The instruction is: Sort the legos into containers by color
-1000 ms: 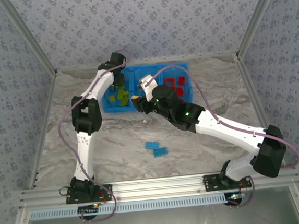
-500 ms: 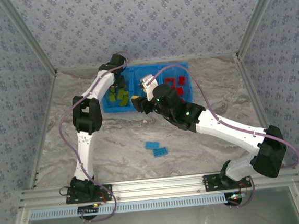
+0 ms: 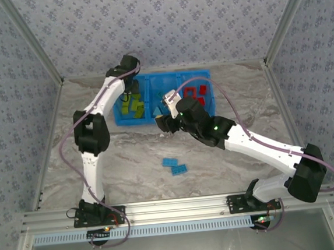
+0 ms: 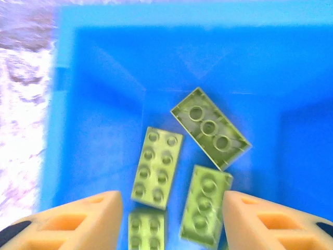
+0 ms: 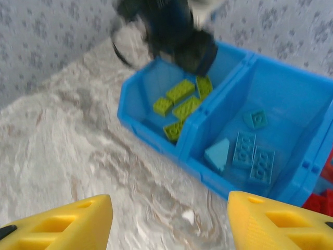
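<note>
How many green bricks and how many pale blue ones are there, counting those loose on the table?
Green bricks: 5, in the left compartment
Light blue bricks: 6 (4 in the middle compartment, 2 on the table)
Total: 11

Bin (image 3: 204,74) sits far-centre on table (image 3: 123,158), 3 compts side by side. Left compt (image 3: 121,112): several bricks (image 4: 156,166) lying close together. Middle compt (image 5: 291,99): a few bricks (image 5: 244,149), mostly toward its near wall. Right compt (image 3: 211,97): more bricks (image 3: 196,92). Two loose bricks (image 3: 169,161) lie on table before the bin, just beside each other, well apart from it. Left gripper (image 4: 171,200) hangs over left compt; right gripper (image 5: 169,208) over table, just before bin's near wall.
</note>
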Tool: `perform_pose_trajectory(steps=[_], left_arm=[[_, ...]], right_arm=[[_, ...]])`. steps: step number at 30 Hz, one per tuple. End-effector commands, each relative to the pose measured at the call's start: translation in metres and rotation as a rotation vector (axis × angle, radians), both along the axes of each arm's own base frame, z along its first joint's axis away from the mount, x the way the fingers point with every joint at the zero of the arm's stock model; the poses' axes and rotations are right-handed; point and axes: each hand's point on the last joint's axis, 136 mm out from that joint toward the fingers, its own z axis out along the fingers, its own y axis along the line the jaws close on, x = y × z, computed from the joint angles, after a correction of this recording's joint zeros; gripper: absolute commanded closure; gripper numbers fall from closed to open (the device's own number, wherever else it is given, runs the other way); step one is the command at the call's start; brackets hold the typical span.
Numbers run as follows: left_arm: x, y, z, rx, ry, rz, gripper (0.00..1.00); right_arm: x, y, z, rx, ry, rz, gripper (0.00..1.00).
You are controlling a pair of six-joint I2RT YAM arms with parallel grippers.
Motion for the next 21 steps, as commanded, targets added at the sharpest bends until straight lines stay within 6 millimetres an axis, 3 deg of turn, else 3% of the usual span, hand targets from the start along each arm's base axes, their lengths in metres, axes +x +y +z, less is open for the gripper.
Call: perform_pose_trajectory(steps=[1,5,8,13,17,21], left_arm=[[-0.049,-0.013,0.12,-0.161,-0.188,-0.035,0.44],[-0.135,-0.019,0.151,-0.334,-0.167,-0.088,0.41],[-0.21,-0.024,0.161,-0.413,-0.144,-0.16,0.35],[-0.32,-0.021,0.154,-0.534,-0.06,-0.335,0.32],[-0.386,-0.02,0.14,-0.684,0.035,-0.457,0.29],[-0.423,-0.03,0.12,-0.826,0.14,-0.522,0.29]], right_arm=[[-0.03,-0.009,-0.045,-0.15,0.137,0.131,0.37],[-0.049,-0.012,-0.076,-0.231,0.237,0.2,0.37],[-0.055,-0.011,-0.092,-0.261,0.277,0.226,0.37],[-0.065,0.001,-0.117,-0.339,0.348,0.292,0.37],[-0.074,0.015,-0.134,-0.434,0.384,0.342,0.36],[-0.075,0.015,-0.162,-0.57,0.425,0.331,0.35]])
